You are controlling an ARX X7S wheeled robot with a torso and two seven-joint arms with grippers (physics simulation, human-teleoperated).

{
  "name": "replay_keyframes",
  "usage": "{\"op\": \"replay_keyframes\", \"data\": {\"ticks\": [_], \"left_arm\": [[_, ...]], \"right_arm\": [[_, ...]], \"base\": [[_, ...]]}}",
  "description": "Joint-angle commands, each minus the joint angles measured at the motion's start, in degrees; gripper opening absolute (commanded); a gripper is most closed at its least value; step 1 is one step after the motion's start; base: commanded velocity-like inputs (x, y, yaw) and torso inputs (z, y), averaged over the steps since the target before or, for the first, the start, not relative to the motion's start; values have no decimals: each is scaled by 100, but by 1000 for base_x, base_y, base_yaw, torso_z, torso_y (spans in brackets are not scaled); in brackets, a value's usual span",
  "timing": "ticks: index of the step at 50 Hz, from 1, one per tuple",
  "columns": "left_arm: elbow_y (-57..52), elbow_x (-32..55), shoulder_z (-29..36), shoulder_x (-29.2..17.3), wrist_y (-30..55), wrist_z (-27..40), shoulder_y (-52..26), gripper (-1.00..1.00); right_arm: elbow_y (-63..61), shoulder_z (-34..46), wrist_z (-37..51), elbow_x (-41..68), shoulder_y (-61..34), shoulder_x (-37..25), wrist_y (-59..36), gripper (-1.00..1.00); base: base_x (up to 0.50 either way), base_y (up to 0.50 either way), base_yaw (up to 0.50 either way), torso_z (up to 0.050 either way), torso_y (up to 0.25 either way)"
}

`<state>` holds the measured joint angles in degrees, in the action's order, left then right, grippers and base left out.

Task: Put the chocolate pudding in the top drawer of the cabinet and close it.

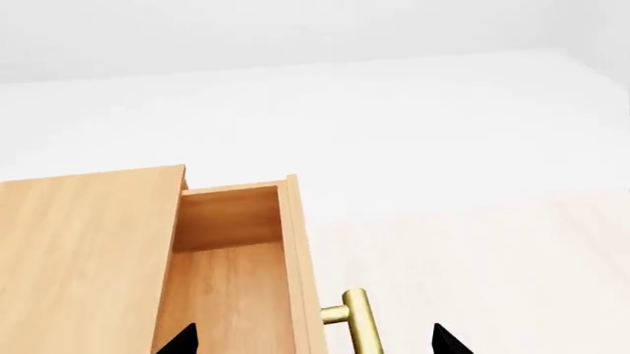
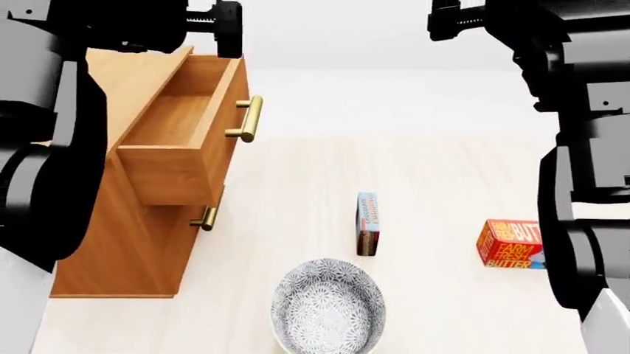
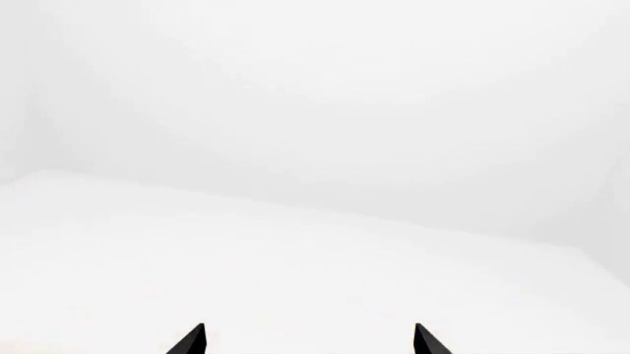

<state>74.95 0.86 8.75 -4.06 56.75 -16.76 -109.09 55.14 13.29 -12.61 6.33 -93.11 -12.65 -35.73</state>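
The chocolate pudding [image 2: 367,223], a slim light-blue carton with a dark base, stands on the pale floor right of the cabinet [image 2: 108,243]. The top drawer [image 2: 177,122] is pulled out and nothing shows inside it; its brass handle [image 2: 248,118] faces the pudding. My left gripper [image 2: 226,28] hovers open above the drawer's front. In the left wrist view the gripper [image 1: 313,343] has the drawer front [image 1: 300,265] and handle [image 1: 362,321] between its tips without touching them. My right gripper [image 2: 445,18] is raised high at the right, open [image 3: 308,341], and sees only white.
A red-orange butter box [image 2: 512,243] lies right of the pudding. A patterned bowl [image 2: 328,306] sits near the front, below the pudding. A lower drawer's handle [image 2: 206,217] shows under the open drawer. Both arms frame the view's sides.
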Motion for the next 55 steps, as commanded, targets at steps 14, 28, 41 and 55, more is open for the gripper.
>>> {"op": "replay_keyframes", "data": {"ticks": [14,28,41,55], "left_arm": [[2,-30,-332,91,414,106,447,100],[3,28,-874,10,403,356,721,100],[3,-40,-1040,12,366,373,933,100],[3,-65,-1084,27,339,362,1111,100]], "right_arm": [[40,61,-30,8,66,-5,28,100],[80,108,-55,3,34,1,24,100],[110,128,-54,7,64,-7,48,100],[256,153,-45,2,27,11,132,100]], "base": [[0,0,0,0,0],[0,0,0,0,0],[0,0,0,0,0],[0,0,0,0,0]]}}
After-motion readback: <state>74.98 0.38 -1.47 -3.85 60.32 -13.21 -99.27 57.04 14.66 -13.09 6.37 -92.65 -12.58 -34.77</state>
